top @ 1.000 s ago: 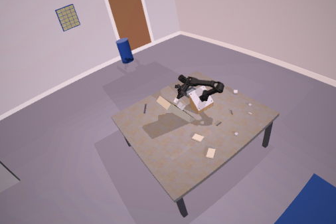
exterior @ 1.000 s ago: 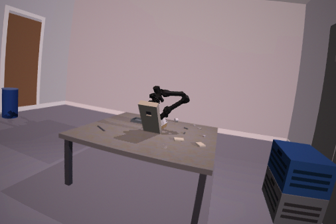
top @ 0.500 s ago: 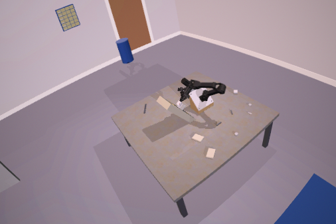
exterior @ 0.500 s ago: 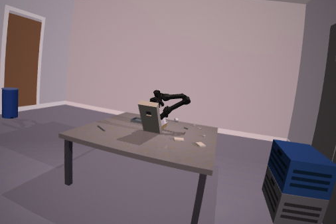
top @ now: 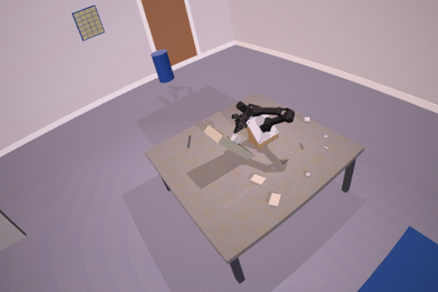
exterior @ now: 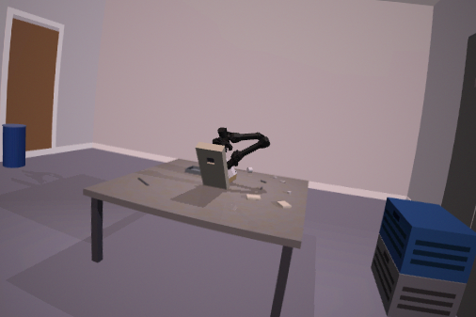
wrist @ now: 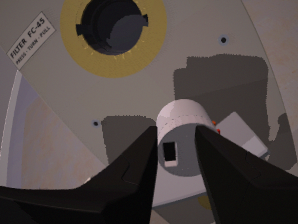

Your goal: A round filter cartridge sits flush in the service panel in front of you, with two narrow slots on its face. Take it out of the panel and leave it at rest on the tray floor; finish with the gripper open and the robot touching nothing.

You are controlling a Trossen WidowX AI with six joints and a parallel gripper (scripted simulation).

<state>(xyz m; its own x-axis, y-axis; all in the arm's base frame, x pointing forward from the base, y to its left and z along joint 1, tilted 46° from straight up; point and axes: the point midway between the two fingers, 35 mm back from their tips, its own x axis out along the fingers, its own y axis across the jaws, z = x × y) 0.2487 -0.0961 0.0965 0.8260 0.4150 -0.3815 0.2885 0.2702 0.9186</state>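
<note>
Above the mottled table (top: 208, 214) (exterior: 188, 209), the pale, round cartridge (wrist: 182, 110) points its grey, slotted face wristward, long axis running panelward; the gripper's (top: 235, 130) (wrist: 177, 128) fingers stand partly apart, their grip unclear.

In the wrist view, the gripper's dark fingers run off the bottom edge and cover parts of the white cartridge (wrist: 182, 142) at lower centre, while the panel's round opening (wrist: 112, 25) is cut by the top edge. In the exterior view, the service panel (exterior: 214, 171) hides part of the arm's base, and the tray (exterior: 192, 170) behind it shows too small to make out its floor.
</note>
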